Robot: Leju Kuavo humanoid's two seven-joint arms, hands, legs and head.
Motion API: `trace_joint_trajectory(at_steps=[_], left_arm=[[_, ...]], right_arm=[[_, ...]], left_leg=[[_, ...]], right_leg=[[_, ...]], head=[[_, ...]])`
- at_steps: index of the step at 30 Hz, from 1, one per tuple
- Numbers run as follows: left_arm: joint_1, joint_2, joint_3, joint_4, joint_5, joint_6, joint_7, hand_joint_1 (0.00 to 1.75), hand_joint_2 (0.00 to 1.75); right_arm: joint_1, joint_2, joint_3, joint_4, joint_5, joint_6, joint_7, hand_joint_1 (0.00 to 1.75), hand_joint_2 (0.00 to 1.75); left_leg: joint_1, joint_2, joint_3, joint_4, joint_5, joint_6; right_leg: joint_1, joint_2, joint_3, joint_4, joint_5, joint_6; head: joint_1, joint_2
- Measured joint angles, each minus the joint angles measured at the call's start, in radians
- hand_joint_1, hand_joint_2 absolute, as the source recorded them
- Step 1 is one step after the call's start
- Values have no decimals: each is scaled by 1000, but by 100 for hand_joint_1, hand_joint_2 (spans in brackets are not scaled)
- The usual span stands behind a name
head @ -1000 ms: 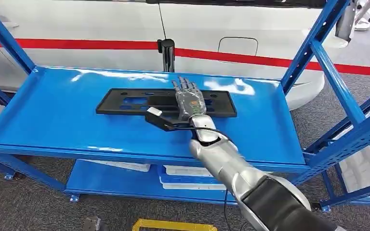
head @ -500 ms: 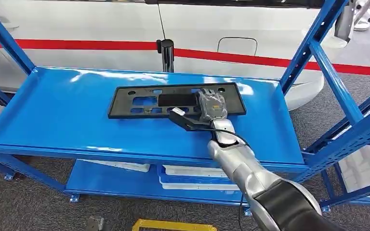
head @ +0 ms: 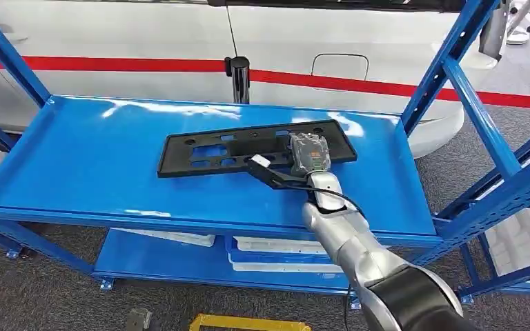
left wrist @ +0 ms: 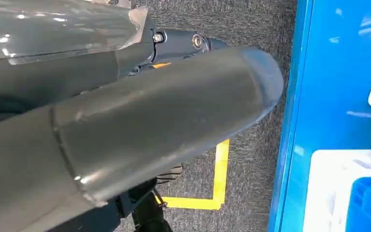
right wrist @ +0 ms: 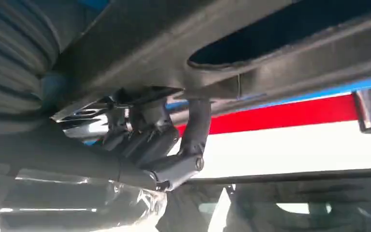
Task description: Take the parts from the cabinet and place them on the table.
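The right hand [head: 308, 154] has its fingers curled around the black plate [head: 248, 148], tilting it off the blue shelf [head: 76, 158]; carrying it to the table remains.

head view high above shelf [head: 96, 158]; wrist views close, turned

One black plate [head: 248, 148] lies on the upper shelf [head: 96, 158], with one hand [head: 308, 153] on it. Two blue shelves are in view, upper and lower [head: 152, 265]. One black post [head: 238, 77] stands behind the rack, and one yellow floor marking [head: 241, 322] lies below.
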Motion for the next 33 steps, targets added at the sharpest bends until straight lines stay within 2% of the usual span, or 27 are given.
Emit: trace_joint_trajectory(at_steps=[4, 9, 15, 20, 22, 25, 26, 33], left_arm=[[-1, 0, -1, 0, -3, 1, -2, 0, 0], [-3, -2, 0, -1, 3, 26, -87, 0, 0], [-3, -2, 0, -1, 11, 26, -106, 0, 0], [-3, -2, 18, -2, 73, 2, -154, 0, 0], [-5, -5, 32, -3, 89, 18, -182, 0, 0], [-10, -8, 42, -7, 111, -8, -240, 0, 0], [-13, -9, 44, -9, 120, -10, -247, 0, 175], [-21, -11, 50, -10, 130, -28, -289, 0, 175]], right_arm=[[24, 7, -26, -48, -33, -1, -50, 175, 175], [74, 18, -44, -186, -153, 30, -145, 175, 175], [111, 24, -44, -295, -188, 54, -159, 175, 175], [129, 29, -50, -384, -391, 112, -264, 175, 175], [129, 27, -41, -453, -406, 114, -269, 175, 175], [131, 14, -14, -570, -411, 111, -258, 175, 175], [131, 8, -6, -614, -425, 110, -258, 175, 175], [156, -38, 18, -852, -504, 92, -296, 175, 175]], left_leg=[[0, 0, 0, 0, 0, 0], [0, 0, 0, 0, 0, 0], [0, 0, -1, 0, 0, 0], [0, 0, -3, 0, 0, 0], [0, 0, -3, 0, 0, 0], [0, 0, -3, 0, 0, 0], [0, 0, -3, 0, 0, 0], [0, 0, -3, 0, 0, 0]], right_leg=[[0, 0, 0, 0, 0, 0], [0, 0, -1, 0, 0, 0], [0, 0, -1, 0, 0, 0], [0, 0, -2, 0, 0, 0], [0, 0, -3, 0, 0, 0], [0, 0, -3, 0, 0, 0], [0, 0, -3, 0, 0, 0], [0, 0, -3, 0, 0, 0]], head=[[0, 0], [0, 0], [0, 0], [0, 0], [0, 0], [0, 0], [0, 0], [0, 0]])
